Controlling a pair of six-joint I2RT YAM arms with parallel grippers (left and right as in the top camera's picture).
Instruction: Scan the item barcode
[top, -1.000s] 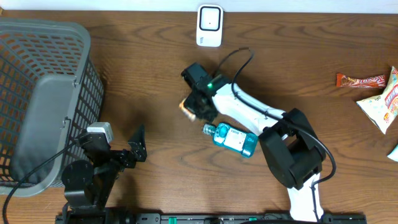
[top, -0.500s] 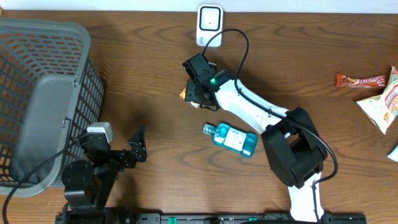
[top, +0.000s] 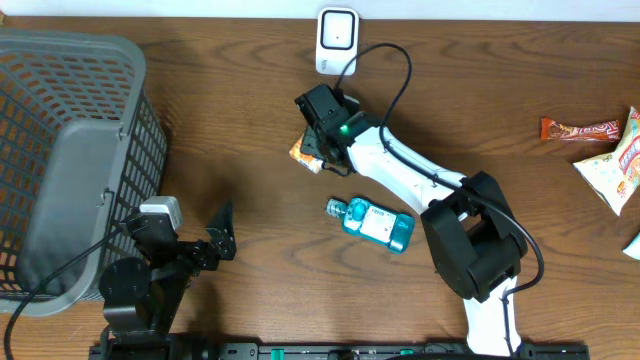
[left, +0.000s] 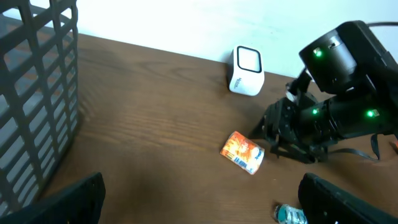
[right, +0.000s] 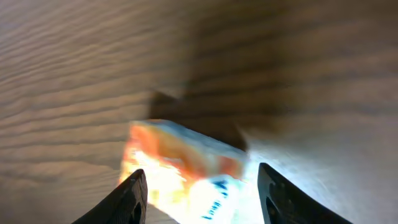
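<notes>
The orange packet (left: 244, 152) lies flat on the tabletop (top: 230, 120) near the white scanner (top: 337, 41); the right gripper (right: 199, 193) stands over it, jaws released and spread either side, not grasping it; the left gripper (left: 202, 199), beside the basket (top: 60, 150), has jaws released and holds nothing.

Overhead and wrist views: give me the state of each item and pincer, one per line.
Orange packet: lying on the table, ungripped.
Right pincer: open, just over the orange packet.
Left pincer: wide open, holding nothing.
Blue bottle: lying on its side.
Scanner: standing at the table's far edge.
Basket: upright at the left.
Snack bar: lying flat, far right.
</notes>
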